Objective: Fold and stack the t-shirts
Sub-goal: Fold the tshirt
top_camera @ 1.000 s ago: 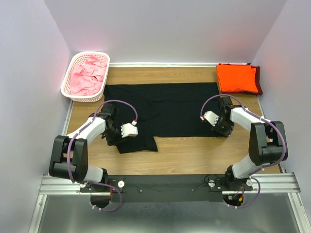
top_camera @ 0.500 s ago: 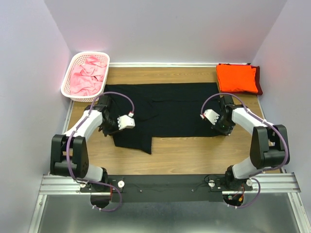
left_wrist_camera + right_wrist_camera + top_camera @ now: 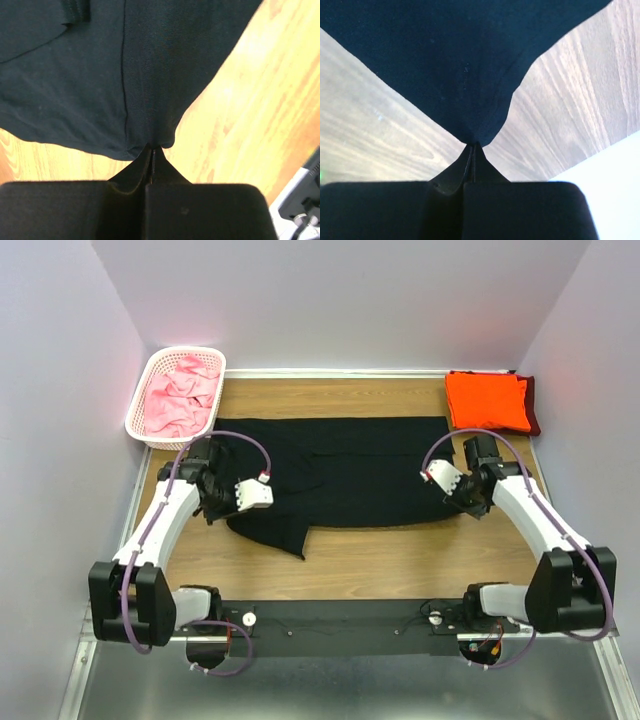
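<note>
Folding step: black t-shirt lies spread across the counter, both near corners pinched.
Left gripper: closed tight on the shirt's hem corner.
Right gripper: clamped on the opposite near corner.
Stack: folded orange t-shirt sits far right.
Risk: thin pinches could slip free; uneven pulling between arms would skew the fold.

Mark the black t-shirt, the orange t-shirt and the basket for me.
black t-shirt (image 3: 350, 465), top external view, middle of spread body.
orange t-shirt (image 3: 487, 400), top external view, centre of folded top.
basket (image 3: 165, 439), top external view, near wall.
</note>
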You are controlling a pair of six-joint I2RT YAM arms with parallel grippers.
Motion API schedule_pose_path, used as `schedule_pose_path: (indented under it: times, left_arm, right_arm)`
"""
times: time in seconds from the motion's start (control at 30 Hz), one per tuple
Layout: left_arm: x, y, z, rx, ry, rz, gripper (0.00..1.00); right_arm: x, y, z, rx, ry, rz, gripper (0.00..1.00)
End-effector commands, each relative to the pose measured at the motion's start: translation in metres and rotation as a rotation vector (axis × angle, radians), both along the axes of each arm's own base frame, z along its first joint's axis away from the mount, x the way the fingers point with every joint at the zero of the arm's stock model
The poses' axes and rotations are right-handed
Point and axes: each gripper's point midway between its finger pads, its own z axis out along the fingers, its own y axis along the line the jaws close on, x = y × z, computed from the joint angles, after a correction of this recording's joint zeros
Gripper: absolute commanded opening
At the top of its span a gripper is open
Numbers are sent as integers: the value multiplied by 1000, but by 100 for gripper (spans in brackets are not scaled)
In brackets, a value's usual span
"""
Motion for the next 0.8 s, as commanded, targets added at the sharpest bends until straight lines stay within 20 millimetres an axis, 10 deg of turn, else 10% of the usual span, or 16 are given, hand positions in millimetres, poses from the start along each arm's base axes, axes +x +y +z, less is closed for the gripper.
schedule_pose_path:
  times: [0.0,0.23,0.77]
  left_arm:
    - [-26,0,6,-17,47,-22,0]
    - [-9,3,27,-20,-11,8,0]
    - [95,0,38,-64,-15,84,0]
  right_arm:
    - [-26,-2,6,10,42,17,1]
    - [-21,-1,14,41,42,10,0]
    - [82,-1,23,39,36,56,0]
